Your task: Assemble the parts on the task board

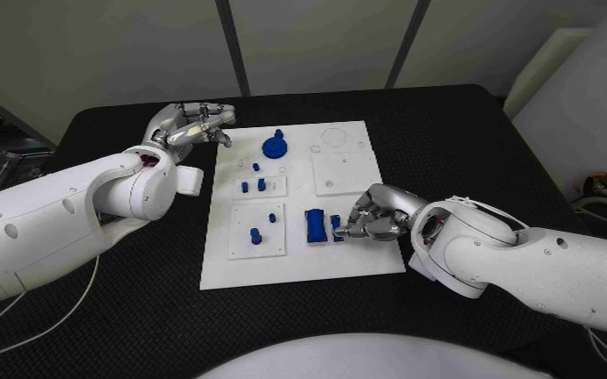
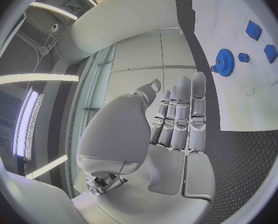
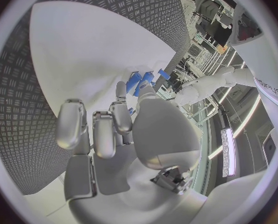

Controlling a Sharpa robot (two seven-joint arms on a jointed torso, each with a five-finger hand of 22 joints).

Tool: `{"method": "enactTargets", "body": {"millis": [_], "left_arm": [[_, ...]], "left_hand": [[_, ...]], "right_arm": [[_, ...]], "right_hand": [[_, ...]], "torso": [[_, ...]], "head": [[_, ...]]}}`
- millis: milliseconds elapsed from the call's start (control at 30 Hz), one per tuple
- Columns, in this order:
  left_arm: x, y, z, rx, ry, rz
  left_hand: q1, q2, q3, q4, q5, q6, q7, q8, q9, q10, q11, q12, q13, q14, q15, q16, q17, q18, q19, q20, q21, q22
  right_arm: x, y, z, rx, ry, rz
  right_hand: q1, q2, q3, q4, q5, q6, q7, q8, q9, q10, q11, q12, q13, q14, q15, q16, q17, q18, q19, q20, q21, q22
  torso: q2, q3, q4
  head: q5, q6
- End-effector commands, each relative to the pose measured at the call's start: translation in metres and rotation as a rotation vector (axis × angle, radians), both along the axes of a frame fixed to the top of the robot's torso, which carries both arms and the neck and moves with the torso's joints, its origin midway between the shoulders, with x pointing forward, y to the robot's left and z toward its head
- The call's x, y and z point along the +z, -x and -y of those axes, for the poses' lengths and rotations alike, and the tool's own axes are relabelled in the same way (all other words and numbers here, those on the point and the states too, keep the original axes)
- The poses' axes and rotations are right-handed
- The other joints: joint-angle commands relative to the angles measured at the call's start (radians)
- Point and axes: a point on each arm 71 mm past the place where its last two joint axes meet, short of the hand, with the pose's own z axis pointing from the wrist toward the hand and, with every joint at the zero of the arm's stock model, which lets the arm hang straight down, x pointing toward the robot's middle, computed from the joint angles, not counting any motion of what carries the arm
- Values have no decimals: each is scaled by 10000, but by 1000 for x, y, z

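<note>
Blue block [image 1: 314, 225] lies on the task board [image 1: 367, 261], near-right area, w/ a smaller blue part [image 1: 337, 221] just beside it. Judged rigid moulded plastic, light, smooth, so prob. slippery; best pinched across the long flat sides.

Right hand [image 1: 367, 218] at the small part, fingers curled toward it; contact likely, but can't tell if gripped.

Blue gear [image 1: 274, 145] stands at board's far side.

Left hand [image 1: 192, 126] off board's far-left corner over the worktop [image 1: 468, 125], fingers extended, holding nothing.
</note>
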Motion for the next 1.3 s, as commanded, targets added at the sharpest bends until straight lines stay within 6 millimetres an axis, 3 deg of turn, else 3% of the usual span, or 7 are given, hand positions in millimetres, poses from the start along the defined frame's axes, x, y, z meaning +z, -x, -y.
{"method": "enactTargets", "body": {"millis": [33,167,367,633,1033,1133,1300], "left_arm": [[1,0,1,-99,50,17],[1,0,2,-106,52,14],[1,0,1,-96,47,11],[1,0,2,-111,54,12],[1,0,1,-111,56,21],[1,0,1,-124,67,46],[1,0,1,-146,119,207]], "left_hand": [[32,98,-58,-15,1,-74,-20,53,-17,-92,-6,44,11,-76,6,-60,-12,-29,40,17,-30,-16],[32,98,-58,-15,1,-74,-20,53,-17,-92,-6,44,11,-76,6,-60,-12,-29,40,17,-30,-16],[32,98,-58,-15,1,-74,-20,53,-17,-92,-6,44,11,-76,6,-60,-12,-29,40,17,-30,-16],[32,98,-58,-15,1,-74,-20,53,-17,-92,-6,44,11,-76,6,-60,-12,-29,40,17,-30,-16],[45,116,-58,-17,4,-88,-16,57,-17,-106,-2,57,11,-81,10,-59,-16,-30,41,19,-37,-20],[44,112,-64,-18,2,-91,-15,58,-17,-110,0,60,12,-83,12,-59,-17,-30,41,20,-40,-22],[-93,64,-202,68,-12,-148,-2,70,-18,-146,17,117,18,-99,40,-53,-32,-38,35,46,-85,-51]], "right_arm": [[-2,0,-2,229,73,-136],[-4,-1,-2,298,234,-253],[-6,-4,-3,283,352,-217],[-6,-7,-1,-15,432,39],[1,-4,-4,256,-419,432],[4,-3,-4,462,-1035,431],[4,-16,7,492,-2707,-39]], "right_hand": [[-5,81,-72,-19,-50,-53,-36,66,20,22,40,-12,11,777,-31,-24,1169,3,-20,16,-35,1],[285,89,-93,-147,-157,-62,-52,99,56,17,26,-17,12,775,-43,-33,1158,6,-28,10,-48,-6],[837,100,-127,-436,-817,-83,-55,145,110,13,19,-18,21,777,-52,-28,1172,5,-29,-1,-55,-2],[803,321,-225,-320,-536,-52,-80,188,146,79,0,83,96,786,-62,-6,1206,-4,7,-7,-21,41],[493,242,-684,-5,42,-204,-13,147,163,23,51,-8,43,765,-30,-80,1103,24,-81,8,-138,-68],[402,191,-826,55,174,-457,78,2,111,-65,122,-129,-36,749,19,-132,1033,57,-188,38,-272,-205],[629,191,-951,-24,268,-1473,508,-674,-202,-712,487,-1051,-713,597,315,-579,427,225,-737,264,-974,-923]], "torso": [[20,-6,6],[10,-8,12],[7,9,-4],[-4,-3,0],[-16,1,1],[-39,-14,-1],[-158,-90,-22]], "head": [[-2,-5],[14,-16],[57,-37],[55,-27],[56,29],[44,70],[6,302]]}}
